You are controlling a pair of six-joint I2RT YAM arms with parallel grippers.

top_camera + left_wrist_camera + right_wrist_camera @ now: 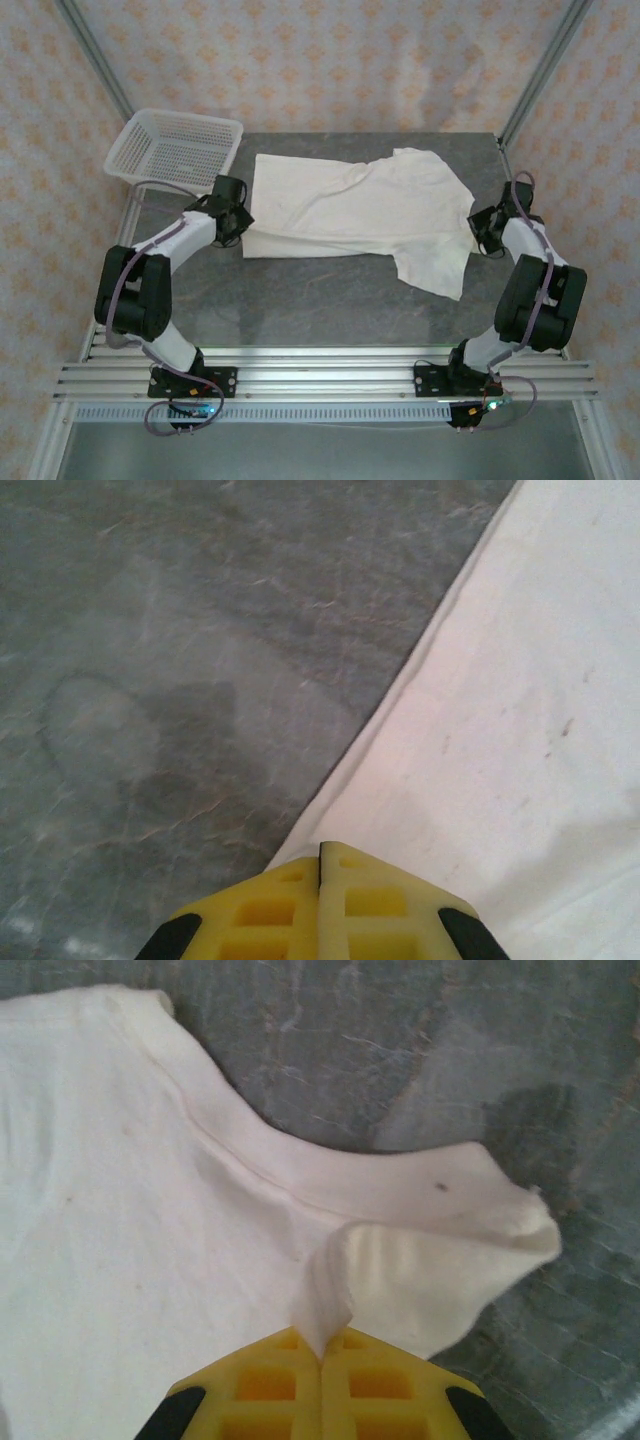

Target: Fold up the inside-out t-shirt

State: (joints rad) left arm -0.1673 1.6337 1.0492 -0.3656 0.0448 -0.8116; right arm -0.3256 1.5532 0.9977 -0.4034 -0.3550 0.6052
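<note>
The inside-out t-shirt (350,210) lies partly lifted across the far half of the grey table, cream-white and lightly wrinkled, with one sleeve (435,265) pointing toward the near edge. My left gripper (243,222) sits at the shirt's left edge. In the left wrist view its jaws (320,846) are shut over the hem of the shirt (500,730), and I see no cloth between them. My right gripper (476,226) is at the shirt's right end. In the right wrist view it (322,1345) is shut on a raised pinch of the shirt (120,1210) beside the curved neckline seam.
A white mesh basket (175,150) stands at the table's far left corner, just behind the left arm. Metal frame posts (535,75) rise at the far corners. Bare grey tabletop (320,300) lies between the shirt and the arm bases.
</note>
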